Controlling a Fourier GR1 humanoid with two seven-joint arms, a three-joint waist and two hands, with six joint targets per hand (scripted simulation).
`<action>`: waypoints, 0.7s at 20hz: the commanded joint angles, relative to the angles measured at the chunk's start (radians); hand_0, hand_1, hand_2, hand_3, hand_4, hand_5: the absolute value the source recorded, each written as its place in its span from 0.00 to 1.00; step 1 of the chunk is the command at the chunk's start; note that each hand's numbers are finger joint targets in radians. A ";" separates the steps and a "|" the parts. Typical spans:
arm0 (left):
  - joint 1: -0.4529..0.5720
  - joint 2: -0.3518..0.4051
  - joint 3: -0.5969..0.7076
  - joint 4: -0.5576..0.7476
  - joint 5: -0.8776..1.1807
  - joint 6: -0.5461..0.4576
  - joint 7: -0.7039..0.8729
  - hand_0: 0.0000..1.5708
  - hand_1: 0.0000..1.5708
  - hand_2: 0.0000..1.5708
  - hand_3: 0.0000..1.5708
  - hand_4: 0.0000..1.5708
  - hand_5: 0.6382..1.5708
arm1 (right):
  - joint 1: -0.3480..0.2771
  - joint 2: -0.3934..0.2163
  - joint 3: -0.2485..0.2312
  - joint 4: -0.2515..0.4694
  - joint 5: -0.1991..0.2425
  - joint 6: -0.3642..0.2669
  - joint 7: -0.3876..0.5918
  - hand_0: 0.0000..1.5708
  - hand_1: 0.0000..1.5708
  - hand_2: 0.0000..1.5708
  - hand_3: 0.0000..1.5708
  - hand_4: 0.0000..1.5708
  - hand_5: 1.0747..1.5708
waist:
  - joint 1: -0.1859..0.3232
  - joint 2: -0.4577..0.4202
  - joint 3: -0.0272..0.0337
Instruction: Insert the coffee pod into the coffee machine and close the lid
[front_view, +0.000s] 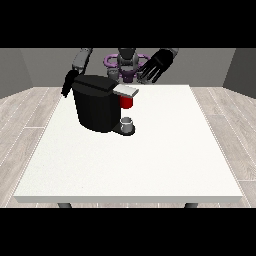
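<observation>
A black coffee machine (96, 107) stands on the white table (150, 155), left of its middle. Its grey lid (126, 90) lies flat over a red part (127, 102) of the brew head. A small grey cup (127, 123) sits on the machine's base under the head. No separate coffee pod shows. The hand at the view's left (68, 83) hangs down just behind the machine's back left corner. The hand at the view's right (157, 65) is raised above the table's far edge, its fingers spread and straight, holding nothing.
The robot's torso (127, 64) stands behind the table's far edge. White tabletop stretches from the machine to the front and right edges. Wooden floor surrounds the table.
</observation>
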 joint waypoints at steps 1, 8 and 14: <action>0.102 -0.117 0.123 -0.019 0.174 0.002 -0.055 0.00 0.00 0.00 0.00 0.24 1.00 | 0.078 -0.009 -0.032 0.038 -0.011 -0.010 -0.048 0.00 0.00 0.00 0.00 0.00 1.00 | 0.088 -0.071 -0.0007; 0.396 -0.248 0.258 0.034 0.369 -0.064 -0.104 0.00 0.00 0.00 0.00 0.25 1.00 | 0.225 0.000 -0.020 0.010 -0.015 0.008 -0.034 0.00 0.00 0.00 0.00 0.00 1.00 | 0.173 -0.295 -0.0005; 0.538 -0.282 0.229 0.020 0.365 -0.056 -0.076 0.00 0.00 0.00 0.00 0.28 1.00 | 0.215 0.033 0.021 -0.089 -0.062 0.081 -0.047 0.00 0.00 0.00 0.00 0.00 1.00 | 0.194 -0.408 0.0004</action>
